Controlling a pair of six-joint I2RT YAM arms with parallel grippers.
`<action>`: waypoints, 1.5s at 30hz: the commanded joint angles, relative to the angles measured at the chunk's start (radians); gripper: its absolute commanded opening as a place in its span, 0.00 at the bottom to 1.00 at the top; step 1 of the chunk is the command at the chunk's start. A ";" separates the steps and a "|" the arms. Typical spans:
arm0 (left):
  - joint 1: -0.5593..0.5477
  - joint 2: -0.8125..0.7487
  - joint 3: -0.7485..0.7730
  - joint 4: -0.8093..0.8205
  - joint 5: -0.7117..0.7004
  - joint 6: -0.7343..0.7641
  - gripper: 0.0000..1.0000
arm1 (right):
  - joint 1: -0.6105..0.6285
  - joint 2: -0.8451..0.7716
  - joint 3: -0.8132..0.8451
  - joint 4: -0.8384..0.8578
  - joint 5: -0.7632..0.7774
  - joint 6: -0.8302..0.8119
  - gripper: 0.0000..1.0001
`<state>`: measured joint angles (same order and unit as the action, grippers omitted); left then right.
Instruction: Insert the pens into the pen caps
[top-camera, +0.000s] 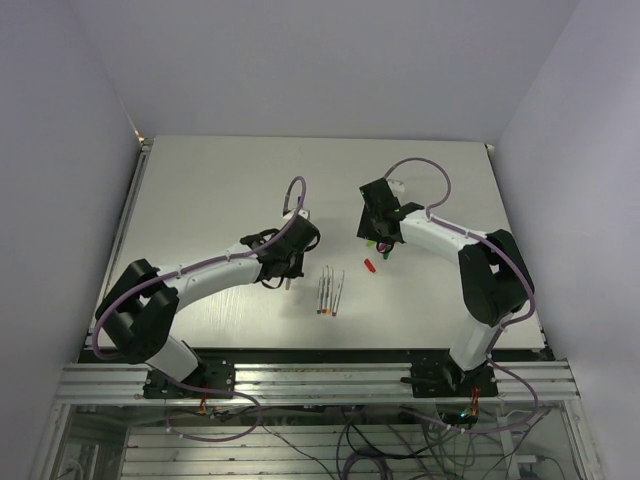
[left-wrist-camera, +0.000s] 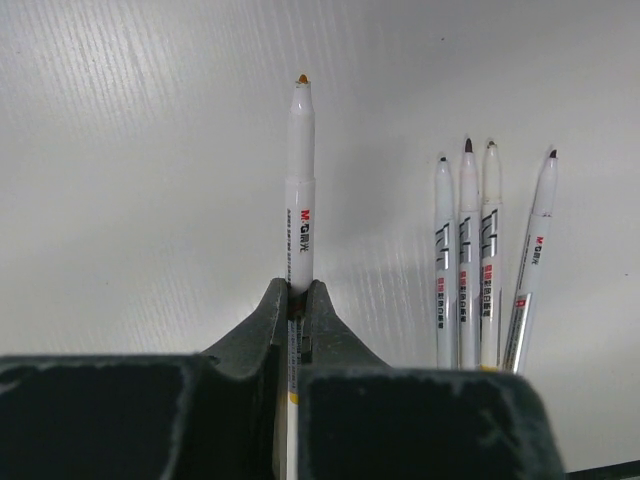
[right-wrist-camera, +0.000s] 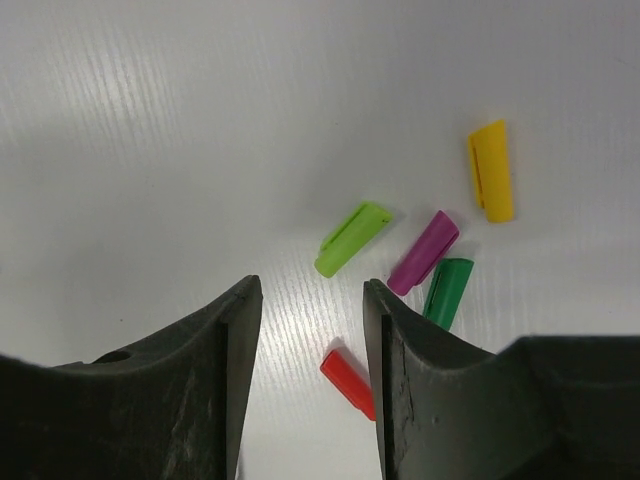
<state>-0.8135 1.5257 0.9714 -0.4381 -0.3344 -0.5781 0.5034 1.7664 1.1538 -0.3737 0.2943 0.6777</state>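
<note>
My left gripper (left-wrist-camera: 297, 290) is shut on a white pen (left-wrist-camera: 300, 180), which sticks out ahead of the jaws and ends in an orange tip. Several more pens (left-wrist-camera: 470, 260) lie side by side on the table to its right, also seen in the top view as a pen row (top-camera: 330, 295). My right gripper (right-wrist-camera: 312, 290) hangs open above the pen caps, holding nothing. A red cap (right-wrist-camera: 347, 380) lies below, close to its right finger. Beyond lie a light green cap (right-wrist-camera: 350, 238), a purple cap (right-wrist-camera: 424, 252), a dark green cap (right-wrist-camera: 447, 292) and a yellow cap (right-wrist-camera: 491, 170).
The white table (top-camera: 200, 190) has raised walls on the left, back and right. In the top view the left gripper (top-camera: 290, 272) sits left of the pen row, and the right gripper (top-camera: 378, 238) is over the caps at centre right, the red cap (top-camera: 368, 265) just in front of it.
</note>
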 joint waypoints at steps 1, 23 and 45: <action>0.007 -0.006 -0.014 0.030 0.037 0.009 0.07 | -0.004 0.021 0.003 -0.008 -0.018 0.038 0.45; 0.007 0.013 -0.028 0.031 0.084 0.012 0.07 | -0.051 0.103 0.032 0.042 -0.010 0.065 0.45; 0.009 0.072 0.024 0.027 0.076 0.039 0.07 | -0.080 0.155 0.037 0.021 -0.080 0.048 0.40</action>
<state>-0.8120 1.5837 0.9565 -0.4309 -0.2611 -0.5560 0.4244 1.8923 1.1763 -0.3244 0.2466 0.7258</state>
